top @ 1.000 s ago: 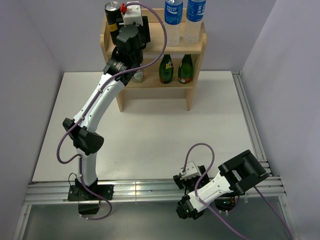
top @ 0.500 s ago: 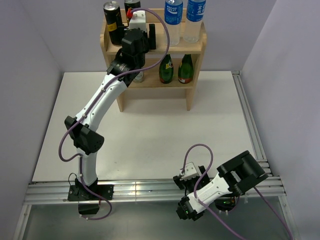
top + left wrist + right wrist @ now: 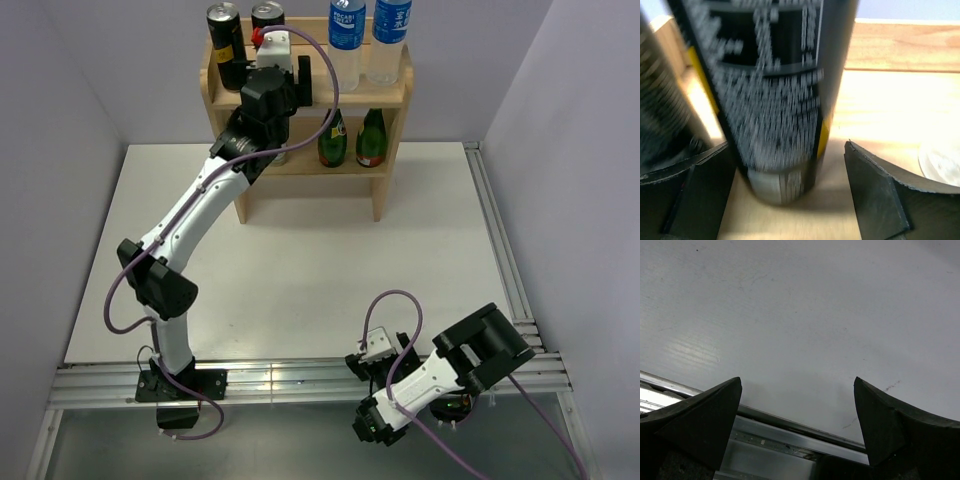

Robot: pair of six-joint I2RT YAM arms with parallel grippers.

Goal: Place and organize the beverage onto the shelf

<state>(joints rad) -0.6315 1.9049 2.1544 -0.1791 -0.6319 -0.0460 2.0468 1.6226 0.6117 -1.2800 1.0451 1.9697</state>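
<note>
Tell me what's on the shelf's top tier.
Two dark cans on the left, two water bottles on the right. The left arm hides most of the right can.

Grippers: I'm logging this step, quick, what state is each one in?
Left gripper: open around a dark can, not clamped.
Right gripper: open, empty.

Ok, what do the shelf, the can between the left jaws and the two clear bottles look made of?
Shelf: wood by the look, pale tan boards with a matt surface. Can: likely metal, a dark printed wall with a silvery band at its base. Clear bottles: probably plastic, with see-through walls and blue labels.
</note>
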